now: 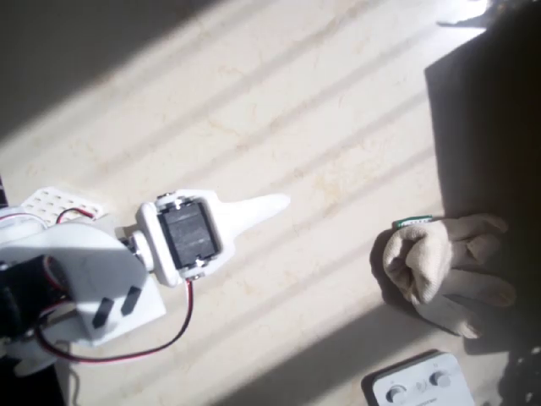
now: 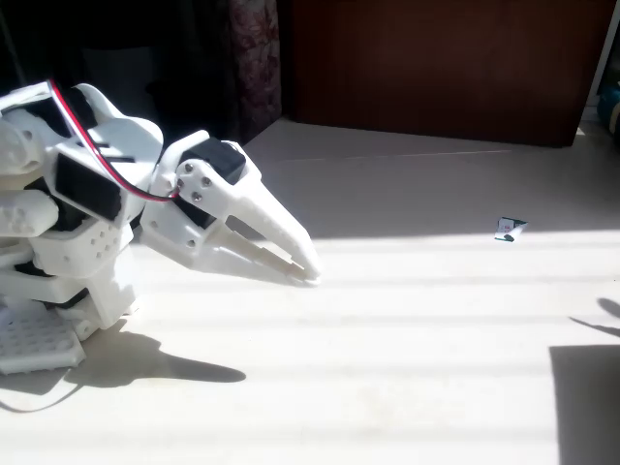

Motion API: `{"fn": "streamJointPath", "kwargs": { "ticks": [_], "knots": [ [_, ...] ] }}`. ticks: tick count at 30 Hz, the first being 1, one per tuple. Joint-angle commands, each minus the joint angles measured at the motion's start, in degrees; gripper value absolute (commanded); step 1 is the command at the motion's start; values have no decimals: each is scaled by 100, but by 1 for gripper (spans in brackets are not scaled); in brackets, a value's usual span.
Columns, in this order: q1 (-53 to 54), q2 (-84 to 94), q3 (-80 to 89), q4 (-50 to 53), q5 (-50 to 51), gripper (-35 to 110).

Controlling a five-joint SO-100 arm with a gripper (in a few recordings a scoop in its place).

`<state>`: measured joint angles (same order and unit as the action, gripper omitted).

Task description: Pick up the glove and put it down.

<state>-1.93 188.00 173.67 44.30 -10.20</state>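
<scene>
In the overhead view the cream-beige glove (image 1: pixel 446 264) lies crumpled at the right, half in sunlight and half in shadow. My white gripper (image 1: pixel 272 205) points toward it from the left, well short of it, with a wide stretch of bare table between us. In the fixed view the gripper (image 2: pixel 308 272) is tilted down with its tips some way above the tabletop. Its two fingers meet at the tips and hold nothing.
A small green-and-white card (image 1: pixel 414 222) sits just behind the glove, and it also appears far right in the fixed view (image 2: pixel 509 230). A white box with round knobs (image 1: pixel 418 385) stands at the bottom right. A dark shadow fills the right side.
</scene>
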Motion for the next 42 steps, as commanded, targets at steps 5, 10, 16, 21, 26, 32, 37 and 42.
{"fn": "streamJointPath", "kwargs": {
  "ticks": [5, 10, 16, 21, 26, 32, 37, 42],
  "knots": [
    [70, 53, 352, -88, 26, 0],
    [70, 53, 483, -97, 18, 0],
    [70, 53, 492, -97, -26, 0],
    [70, 53, 466, -26, -26, 0],
    [70, 53, 439, 114, -18, 0],
    [70, 53, 105, 1626, -26, 0],
    [70, 53, -79, 2575, 9, 0],
    [70, 53, -88, 2593, 18, 0]
  ]
}}
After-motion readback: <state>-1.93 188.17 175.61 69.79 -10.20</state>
